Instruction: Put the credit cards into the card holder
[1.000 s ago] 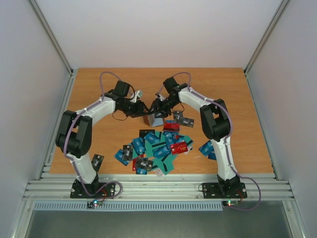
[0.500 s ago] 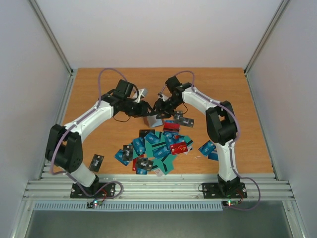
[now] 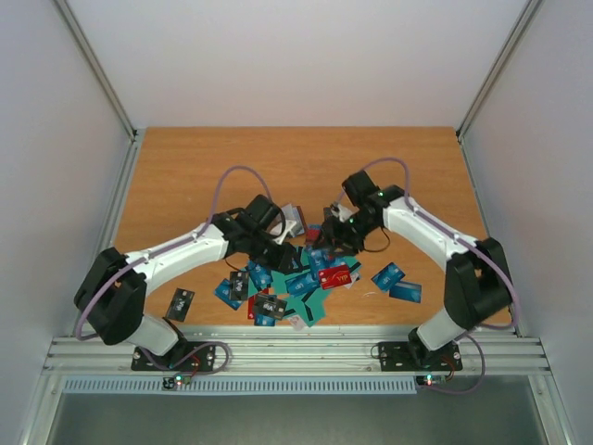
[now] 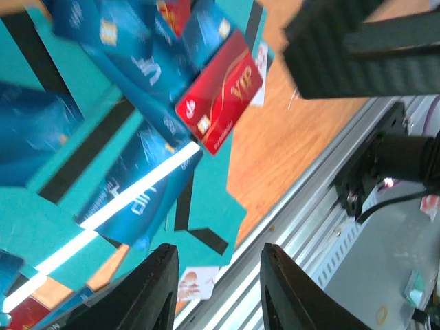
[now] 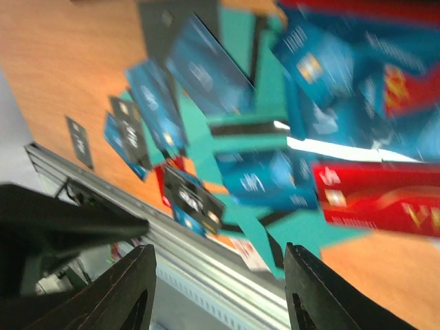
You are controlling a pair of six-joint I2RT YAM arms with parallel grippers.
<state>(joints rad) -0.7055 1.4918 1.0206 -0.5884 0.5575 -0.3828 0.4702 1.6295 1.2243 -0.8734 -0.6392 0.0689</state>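
Nearest the arm bases there's a lone black card (image 3: pixel 180 303) well left of the credit cards (image 3: pixel 295 286), which lie in one messy overlapping heap on the desk (image 3: pixel 185 176), plus two blue strays (image 3: pixel 389 274) just right of the heap. The left fingers (image 4: pixel 155 289) and the right fingers (image 5: pixel 130 295) both hang over the heap's far half, spread apart with nothing between them (each wrist view looks straight through the gap to the cards). My guess is the step in hand is grabbing one card, so I'd go for the red VIP card (image 4: pixel 221 103) on the heap's right side. It looks to lie on top with one end free, so a finger could get under it without dragging the neighbours along. Come down slow, pinch across the card, take one only. The card holder I honestly can't pick out; a pale thing (image 3: pixel 294 221) just beyond the heap might be it.
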